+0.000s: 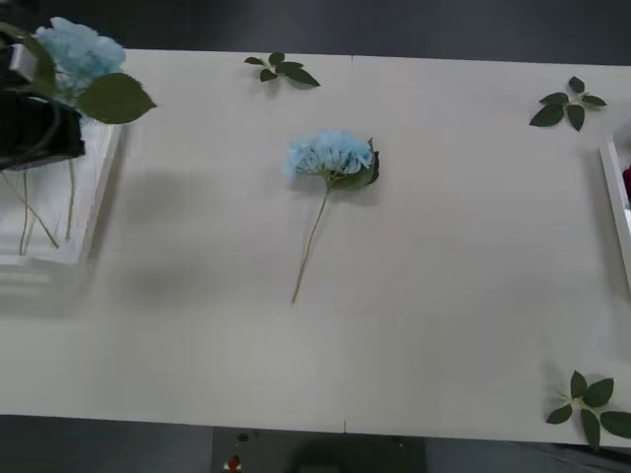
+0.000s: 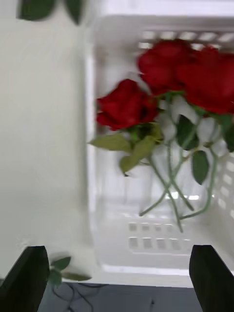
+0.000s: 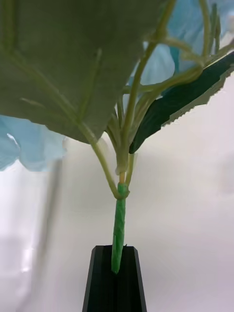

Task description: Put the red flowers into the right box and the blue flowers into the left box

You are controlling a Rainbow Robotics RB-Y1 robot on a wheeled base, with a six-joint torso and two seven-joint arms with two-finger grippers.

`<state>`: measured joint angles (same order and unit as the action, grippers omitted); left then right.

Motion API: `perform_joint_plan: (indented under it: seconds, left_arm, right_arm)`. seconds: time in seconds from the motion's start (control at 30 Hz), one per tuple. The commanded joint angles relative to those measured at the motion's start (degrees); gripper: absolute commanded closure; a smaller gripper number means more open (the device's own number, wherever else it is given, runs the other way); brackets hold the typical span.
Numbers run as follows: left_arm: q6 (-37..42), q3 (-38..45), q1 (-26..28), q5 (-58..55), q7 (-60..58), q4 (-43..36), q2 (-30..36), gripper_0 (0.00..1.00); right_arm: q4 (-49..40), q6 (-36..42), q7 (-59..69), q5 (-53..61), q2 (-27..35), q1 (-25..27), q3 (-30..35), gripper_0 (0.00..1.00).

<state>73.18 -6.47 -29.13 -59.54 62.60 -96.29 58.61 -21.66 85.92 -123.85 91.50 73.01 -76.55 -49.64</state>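
A blue flower [image 1: 328, 156] lies flat in the middle of the table, its stem pointing toward the near edge. My left gripper [image 1: 37, 130] hangs over the left box [image 1: 99, 192] at the far left, shut on the green stem [image 3: 118, 219] of another blue flower [image 1: 79, 49]. That flower's head and big leaf stand above the gripper. Thin stems [image 1: 25, 212] lie in the left box. My right gripper [image 2: 117, 280] is open over the right box [image 2: 156, 239], where four red flowers [image 2: 126, 105] lie. In the front view the right box [image 1: 616, 197] shows at the right edge.
Loose green leaf sprigs lie at the table's far middle [image 1: 283, 69], far right [image 1: 570, 103] and near right corner [image 1: 592, 404]. One sprig [image 2: 61, 270] lies beside the right box. The table's near edge [image 1: 345, 426] runs along the front.
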Motion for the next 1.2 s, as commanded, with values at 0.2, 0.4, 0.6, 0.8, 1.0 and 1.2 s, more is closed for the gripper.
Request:
perform_joint_plan:
  seconds: [0.2, 0.4, 0.6, 0.8, 1.0, 1.2]
  left_arm:
    - [14.80, 19.91, 6.81, 3.12, 10.62, 1.72, 6.69, 1.00]
    - [11.20, 23.43, 7.51, 14.98, 10.88, 3.92, 7.30, 1.00]
    - [-3.13, 18.95, 7.60, 17.88, 5.78, 9.54, 6.69, 1.00]
    - [-19.21, 11.21, 7.60, 17.62, -1.16, 16.31, 6.16, 1.00]
    - [-27.74, 7.08, 7.60, 19.11, -7.84, 18.33, 4.14, 1.00]
    - [-30.46, 5.23, 7.51, 25.09, -12.85, 18.33, 1.59, 1.00]
  right_arm:
    - [-28.88, 5.66, 3.17, -0.62, 1.61, -1.84, 5.87, 0.16]
    - [-49.53, 6.10, 0.62, 2.11, 2.67, -0.97, 5.17, 0.16]
    - [-65.88, 6.02, -12.21, 3.16, 5.39, 1.67, 4.82, 0.16]
    - [-72.47, 4.61, -30.14, 6.77, 5.48, 6.42, 7.89, 0.16]
    - [-72.47, 2.32, -31.15, 6.24, 2.76, 21.18, 20.99, 0.16]
    - [-71.68, -2.33, -31.15, 4.22, 1.44, 31.20, 24.24, 0.16]
